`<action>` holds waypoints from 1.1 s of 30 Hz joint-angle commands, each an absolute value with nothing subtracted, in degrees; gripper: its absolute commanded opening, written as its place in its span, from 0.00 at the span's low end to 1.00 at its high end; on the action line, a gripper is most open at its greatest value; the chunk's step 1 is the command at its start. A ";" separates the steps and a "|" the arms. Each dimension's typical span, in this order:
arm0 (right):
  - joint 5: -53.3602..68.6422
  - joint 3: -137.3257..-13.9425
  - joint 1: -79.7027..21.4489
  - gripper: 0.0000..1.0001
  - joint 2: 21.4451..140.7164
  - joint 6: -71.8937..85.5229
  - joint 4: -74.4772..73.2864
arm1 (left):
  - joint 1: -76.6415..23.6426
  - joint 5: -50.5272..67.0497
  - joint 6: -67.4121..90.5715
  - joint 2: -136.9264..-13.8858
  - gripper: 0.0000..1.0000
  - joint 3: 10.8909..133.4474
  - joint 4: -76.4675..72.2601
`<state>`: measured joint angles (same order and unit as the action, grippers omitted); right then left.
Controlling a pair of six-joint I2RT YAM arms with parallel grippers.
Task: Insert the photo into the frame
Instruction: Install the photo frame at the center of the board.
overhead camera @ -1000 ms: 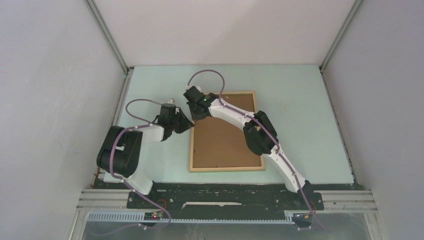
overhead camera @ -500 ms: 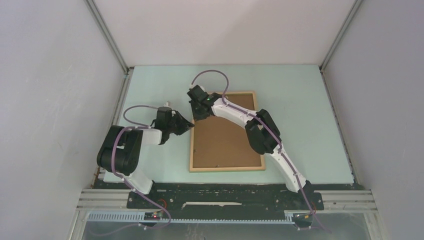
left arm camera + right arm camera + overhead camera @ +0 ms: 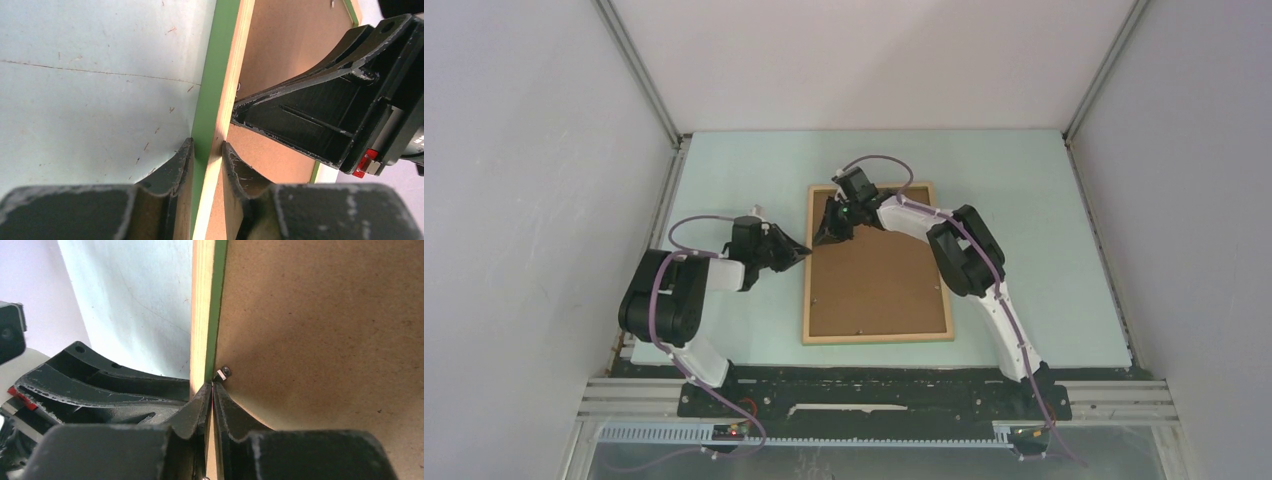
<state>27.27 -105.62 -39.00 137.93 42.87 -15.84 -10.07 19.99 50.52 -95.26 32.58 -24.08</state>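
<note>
The frame (image 3: 876, 337) lies back side up on the table, pale wood rim showing, with the brown backing board (image 3: 874, 285) set inside it. The photo is hidden. My left gripper (image 3: 802, 254) straddles the frame's left rail (image 3: 216, 90), one finger on the green outer side and one on the board side (image 3: 206, 145), closed on it. My right gripper (image 3: 823, 238) is shut, its tips (image 3: 212, 386) resting on the board's left margin just below a small metal tab (image 3: 223, 373), beside the rail (image 3: 201, 315).
The pale green table (image 3: 1024, 230) is walled by grey panels at left, right and back. The right gripper's body (image 3: 310, 120) hangs close above the board next to my left fingers. The black base rail (image 3: 864, 395) runs along the near edge.
My right gripper has swung right and turned, from over the frame's upper left corner onto the board's left margin. My left gripper has stayed at the left rail.
</note>
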 commanded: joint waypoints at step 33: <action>24.36 -103.04 -38.66 0.16 136.38 45.78 -15.89 | -11.81 14.81 46.10 -90.66 0.24 35.13 -6.76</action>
<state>28.27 -101.32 -37.15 135.13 45.52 -12.60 -11.05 16.12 47.94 -89.54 34.98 -8.23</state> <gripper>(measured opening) 0.173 0.288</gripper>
